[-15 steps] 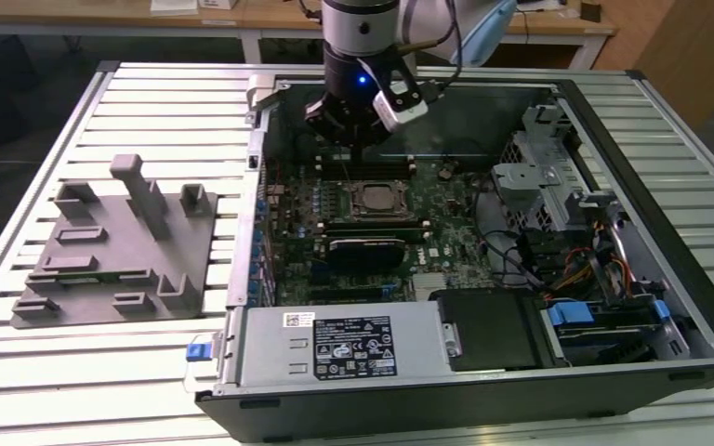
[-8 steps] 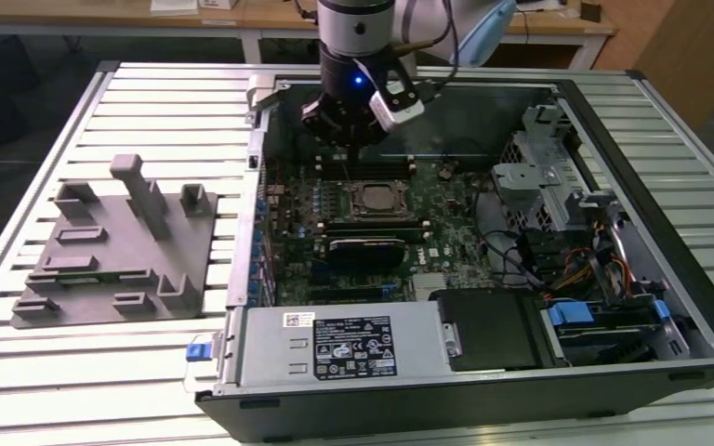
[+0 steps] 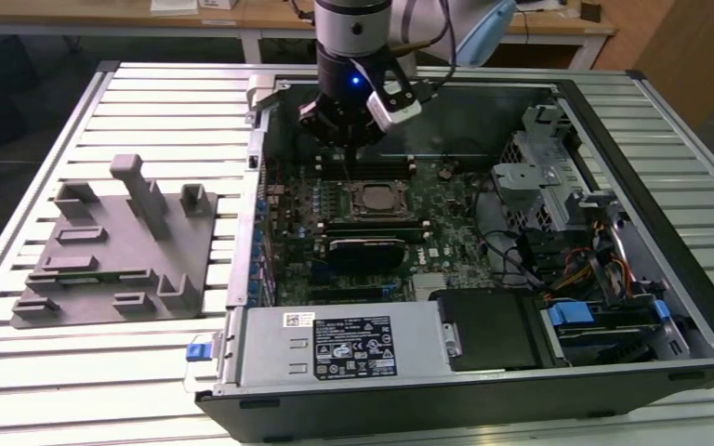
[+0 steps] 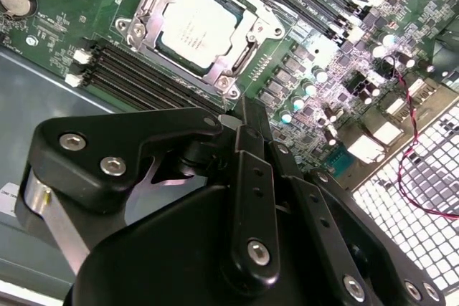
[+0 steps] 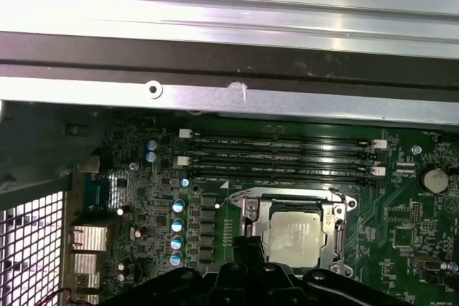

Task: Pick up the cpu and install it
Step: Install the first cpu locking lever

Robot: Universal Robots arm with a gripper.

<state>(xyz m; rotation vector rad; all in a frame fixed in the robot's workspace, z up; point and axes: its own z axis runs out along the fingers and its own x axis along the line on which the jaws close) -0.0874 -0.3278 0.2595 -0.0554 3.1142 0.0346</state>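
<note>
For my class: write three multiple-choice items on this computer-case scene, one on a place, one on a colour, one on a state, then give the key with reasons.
1. Where is the cpu?
A. In the socket on the motherboard
B. On the grey tray
C. On the slatted table

2. What colour is the motherboard?
A. Red
B. Green
C. White

3. What is the gripper holding?
A. The cpu
B. A cable
C. Nothing

Key: 1 A, the chip sits inside the socket frame. 2 B, green shows in both wrist views. 3 C, the gripper is above the board with nothing between its fingers.

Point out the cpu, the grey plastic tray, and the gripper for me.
cpu (image 4: pixel 199 25): second wrist view, middle of its silvery top.
grey plastic tray (image 3: pixel 85 279): exterior view, flat base between the posts.
gripper (image 3: pixel 347 139): exterior view, lower end above the motherboard.
</note>
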